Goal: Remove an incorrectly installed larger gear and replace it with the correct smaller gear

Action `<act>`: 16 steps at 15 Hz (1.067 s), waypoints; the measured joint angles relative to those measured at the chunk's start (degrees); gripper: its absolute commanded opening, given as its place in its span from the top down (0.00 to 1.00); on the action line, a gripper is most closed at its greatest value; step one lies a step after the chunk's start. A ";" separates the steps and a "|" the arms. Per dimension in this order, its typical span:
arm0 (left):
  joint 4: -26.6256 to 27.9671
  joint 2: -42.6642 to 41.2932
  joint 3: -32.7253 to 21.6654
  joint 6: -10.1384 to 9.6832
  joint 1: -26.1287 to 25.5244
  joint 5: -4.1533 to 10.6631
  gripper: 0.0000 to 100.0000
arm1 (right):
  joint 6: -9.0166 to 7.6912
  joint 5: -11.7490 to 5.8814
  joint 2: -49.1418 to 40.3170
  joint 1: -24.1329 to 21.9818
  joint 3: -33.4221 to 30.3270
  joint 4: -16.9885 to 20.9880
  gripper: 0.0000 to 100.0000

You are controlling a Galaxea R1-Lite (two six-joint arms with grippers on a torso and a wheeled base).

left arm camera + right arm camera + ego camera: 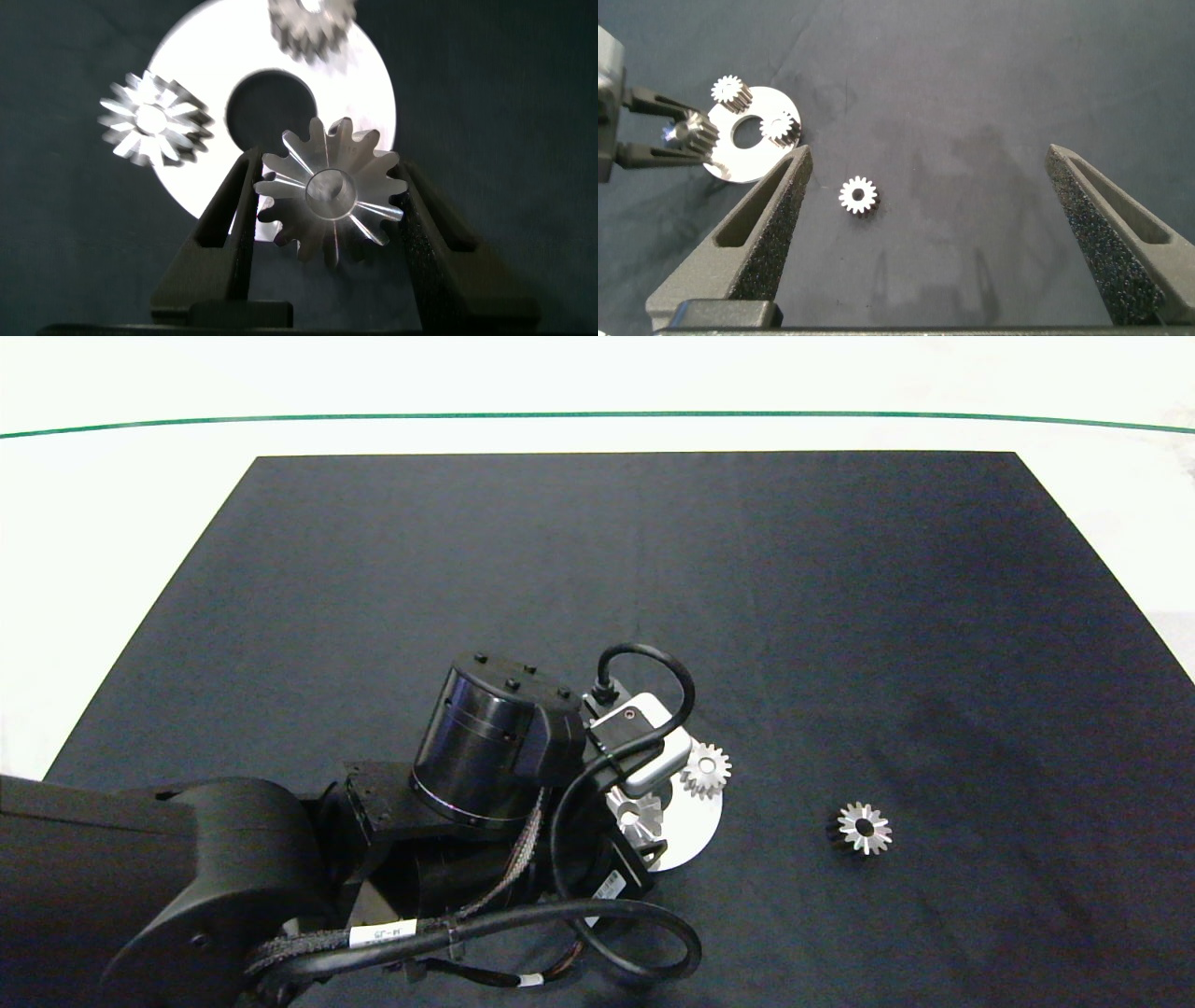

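Observation:
The larger gear [332, 201], silvery with short, round-tipped teeth, sits between my left gripper's [327, 166] fingers, which press on its teeth from both sides. It hangs over the rim of a round silver disc [374, 103]. The head view shows it [639, 817] under the wrist camera, and in the right wrist view it [691, 135] is at the disc's [724, 166] edge. The smaller gear [864, 828] lies loose, face up, on the black mat, right of the disc. My right gripper [926, 154] hovers open high above the mat, with that gear [858, 195] below it.
Two other gears stand on the disc: one [154, 117] beside its centre hole [271, 103], one [313, 28] at the far rim [707, 770]. The black mat [653, 569] covers a white table. My left arm [485, 756] hides the disc's left part.

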 measured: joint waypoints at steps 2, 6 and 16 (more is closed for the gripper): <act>-0.07 -1.16 -0.96 0.09 0.55 0.00 0.66 | -0.01 -0.02 -0.16 0.01 0.00 0.00 0.00; 1.77 -4.49 -1.16 0.63 6.83 0.33 0.66 | -0.01 -0.17 -0.35 -0.07 0.06 0.07 0.00; 4.30 -11.61 7.56 2.51 21.75 0.17 0.66 | -0.11 -0.59 -0.41 -0.16 0.34 0.28 0.00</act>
